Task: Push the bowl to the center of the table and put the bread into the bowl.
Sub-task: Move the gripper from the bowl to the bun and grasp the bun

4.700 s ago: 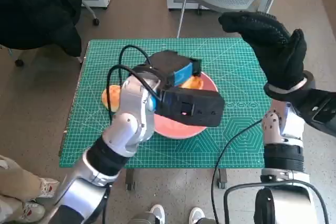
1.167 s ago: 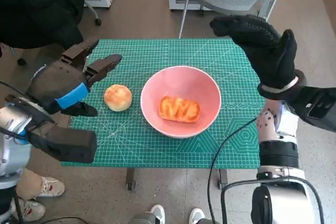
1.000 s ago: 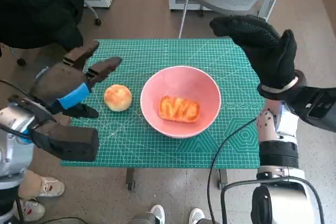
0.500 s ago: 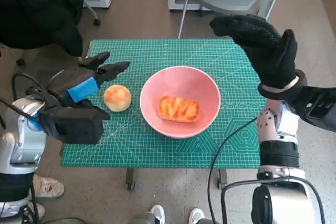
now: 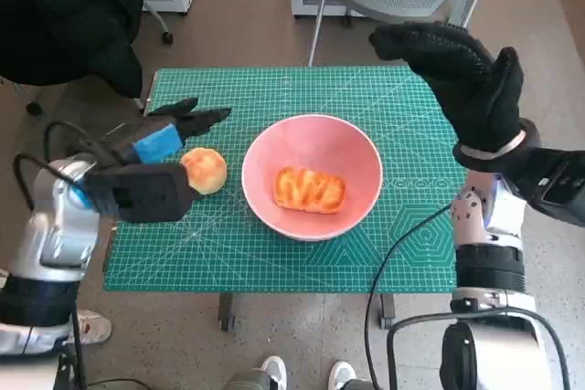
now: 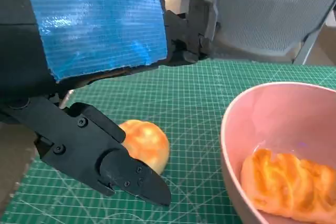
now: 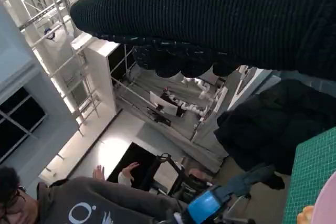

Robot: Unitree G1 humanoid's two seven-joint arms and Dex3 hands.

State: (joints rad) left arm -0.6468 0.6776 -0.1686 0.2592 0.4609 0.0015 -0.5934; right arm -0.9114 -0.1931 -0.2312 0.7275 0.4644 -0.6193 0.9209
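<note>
Your left robot hand (image 5: 169,139) hovers unclenched, fingers spread, beside the round bun (image 5: 203,171); pink bowl (image 5: 352,148) holds bread (image 5: 309,190); right robot hand (image 5: 462,75) raised, released.

grey sweatshirt (image 7: 92,208): white "o" (rest hidden)

Two pale, silver-grey forearms with black cables looping off them. The left hand (image 5: 155,148) is black plastic, blue ribbed tape across its back (small screws stud the fingers (image 6: 105,156)). The right hand (image 5: 471,79) wears a black knitted glove with a pale band at the wrist.
</note>
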